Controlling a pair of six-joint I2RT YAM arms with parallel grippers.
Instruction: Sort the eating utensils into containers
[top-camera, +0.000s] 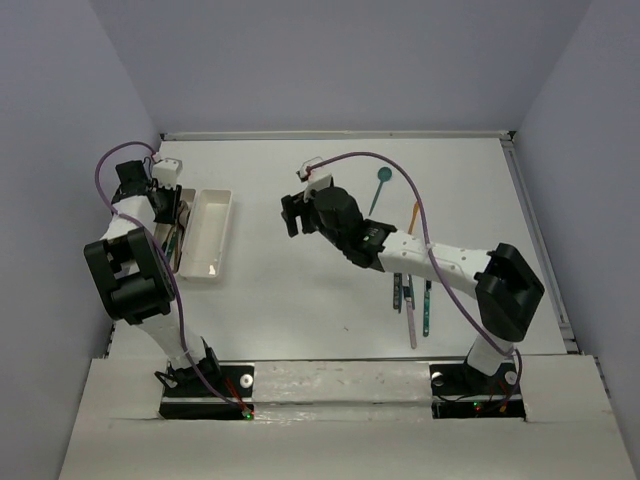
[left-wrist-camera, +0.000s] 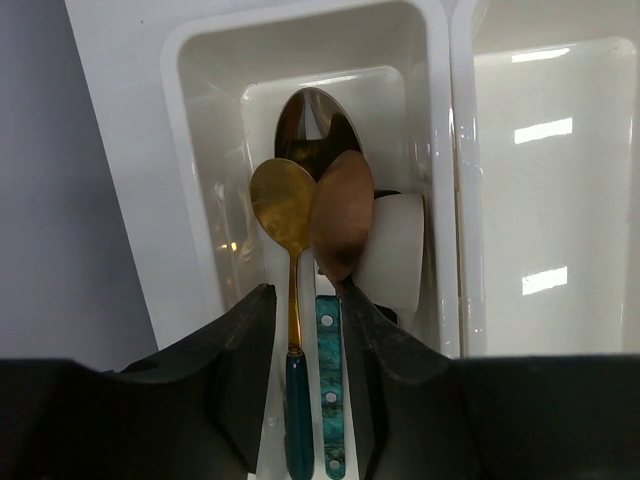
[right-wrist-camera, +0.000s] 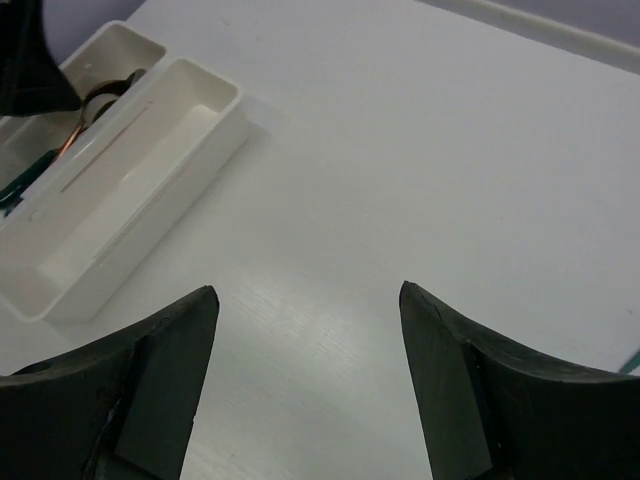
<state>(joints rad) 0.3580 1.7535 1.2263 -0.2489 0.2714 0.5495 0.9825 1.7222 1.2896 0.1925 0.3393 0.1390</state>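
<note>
Lying in one tray (left-wrist-camera: 200, 150), spoons (left-wrist-camera: 283, 205) sit between released left jaws; right jaws gape.

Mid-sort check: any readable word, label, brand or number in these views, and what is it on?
None readable: no lettering shows on the two joined white plastic trays, the metal spoons in one tray, the loose slim utensils, or the black-and-white robot arms.
</note>
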